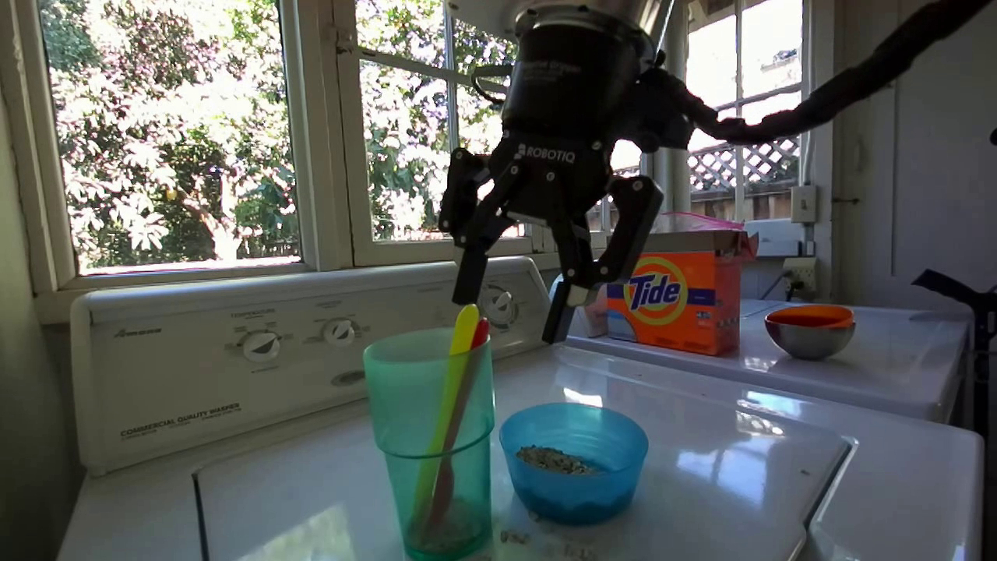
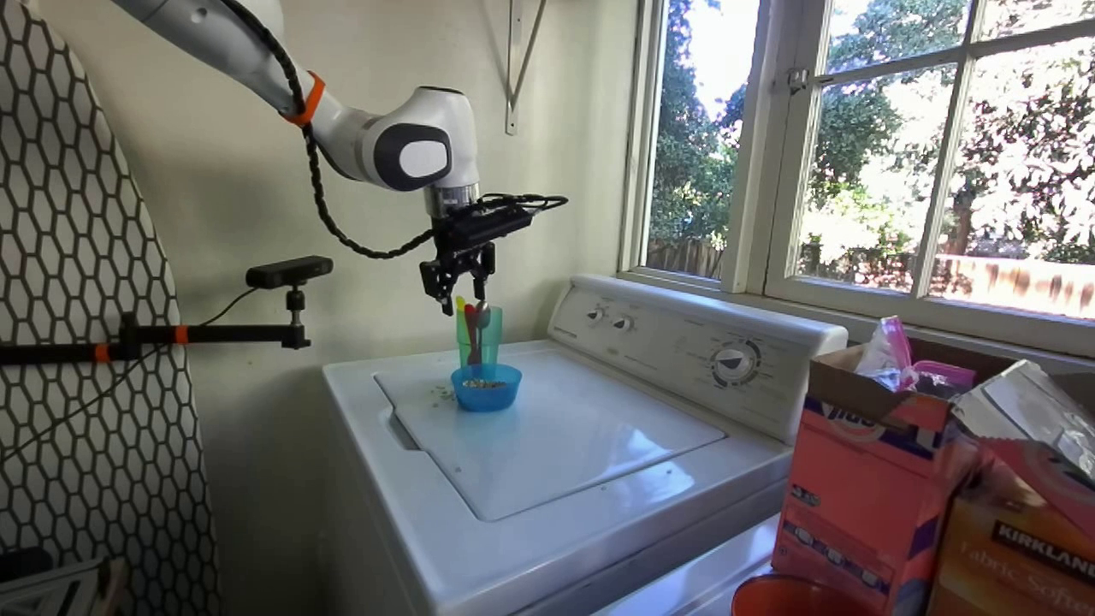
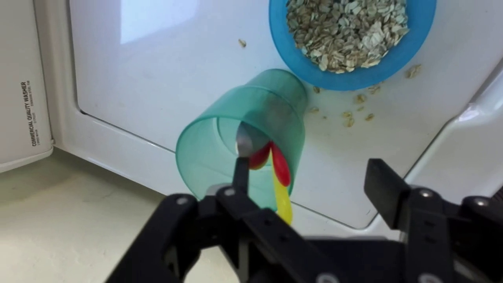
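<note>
My gripper (image 1: 510, 308) hangs above the washer with its jaws apart and nothing between them. Right by it stands a tall translucent green cup (image 3: 290, 114), upright on the washer lid. Out of the cup lean a yellow handle (image 1: 462, 331) and a red handle (image 3: 279, 167). A metal spoon head (image 3: 245, 139) shows there too, partly covered by a finger (image 3: 241, 175) in the wrist view. That finger overlaps the cup's mouth; whether it touches anything I cannot tell. Beside the cup is a blue bowl (image 1: 576, 483) holding oats (image 3: 346, 35).
Loose oat flakes (image 3: 347, 114) lie around the bowl. Behind rises the washer's control panel (image 1: 304, 351). On the neighbouring machine stand an orange Tide box (image 1: 678, 304), a Kirkland box (image 2: 1001, 539) and nested bowls (image 1: 810, 339). A camera (image 2: 289, 272) juts out on a black bar.
</note>
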